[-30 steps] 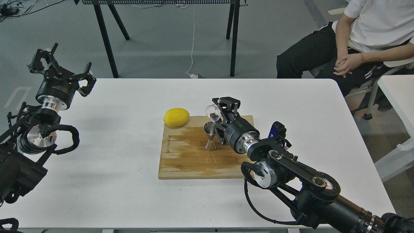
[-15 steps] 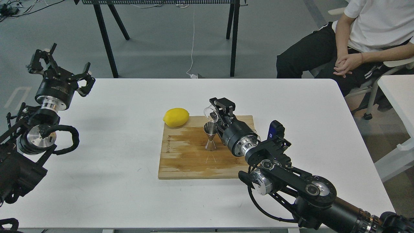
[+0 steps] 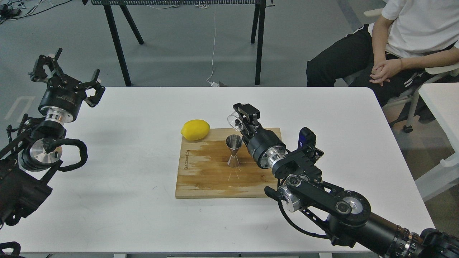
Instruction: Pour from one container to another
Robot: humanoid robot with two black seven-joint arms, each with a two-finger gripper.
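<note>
my right gripper is clamped on the little clear glass cup, fingers pinching it from the side, and the cup is tipped over toward the left so its round mouth faces sideways rather than up. it hangs in the air just past the far edge of the cutting board, up and slightly right of the steel jigger, not touching it. can't tell if there's anything left in the cup, it's too clear and small to read.

the jigger stands upright around the middle of the cutting board, wide mouth up, a bit nearer the far edge than the near one. there's a lemon at the board's far left corner, resting on the wood.

my left gripper is well away from the board, off past the table's left edge, raised up with its fingers spread wide and nothing in them.

someone in a white shirt is sitting beyond the table's far right corner, hands folded.
</note>
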